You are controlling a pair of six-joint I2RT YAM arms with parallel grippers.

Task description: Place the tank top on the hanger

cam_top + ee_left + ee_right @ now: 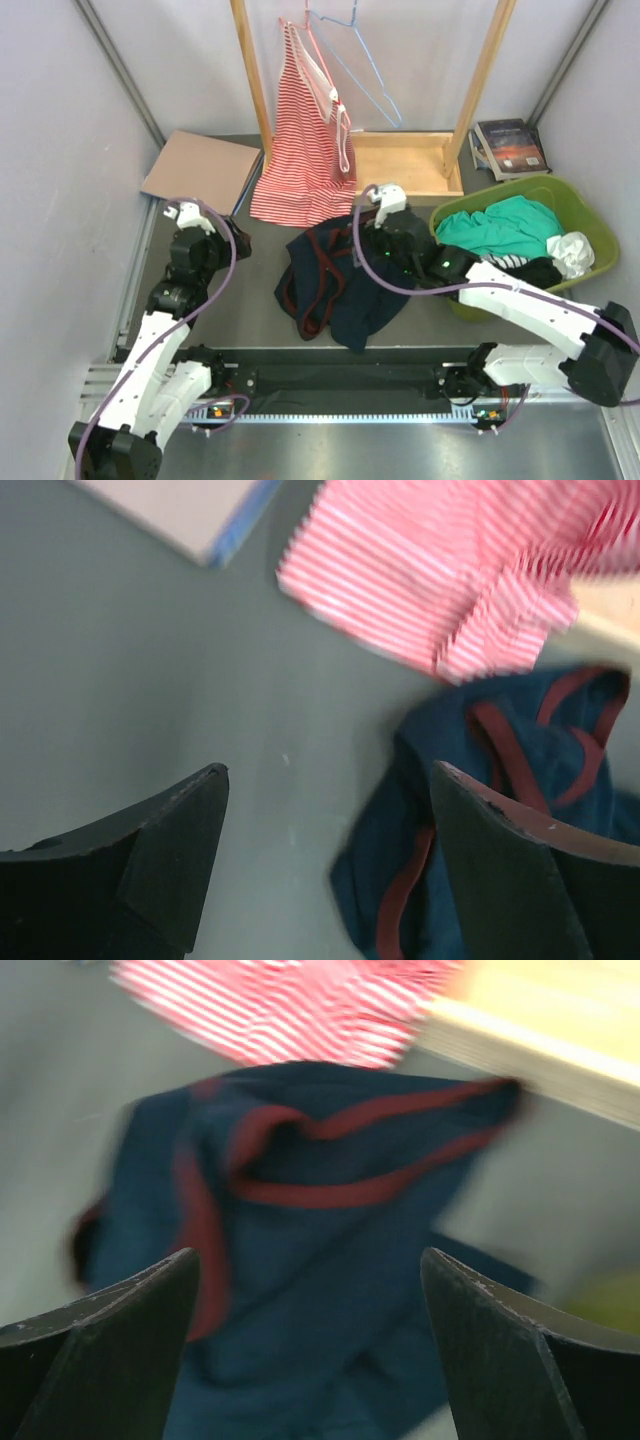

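Note:
The dark navy tank top (335,285) with dark red trim lies crumpled on the grey table, in front of the rack. The light-blue wire hanger (365,75) hangs empty from the rail at the back. My right gripper (366,236) is open and empty high above the tank top's far right part. In the right wrist view the tank top (400,1290) fills the gap between the open fingers (308,1256). My left gripper (238,240) is open and empty over bare table, left of the tank top. In the left wrist view (328,772) the tank top (500,780) lies by the right finger.
A red-and-white striped top (305,130) hangs on a red hanger from the wooden rack (400,160), its hem touching the table. A green basket (580,215) of clothes stands at the right. Books (510,145) lie behind it. A cardboard sheet (200,170) lies at the back left.

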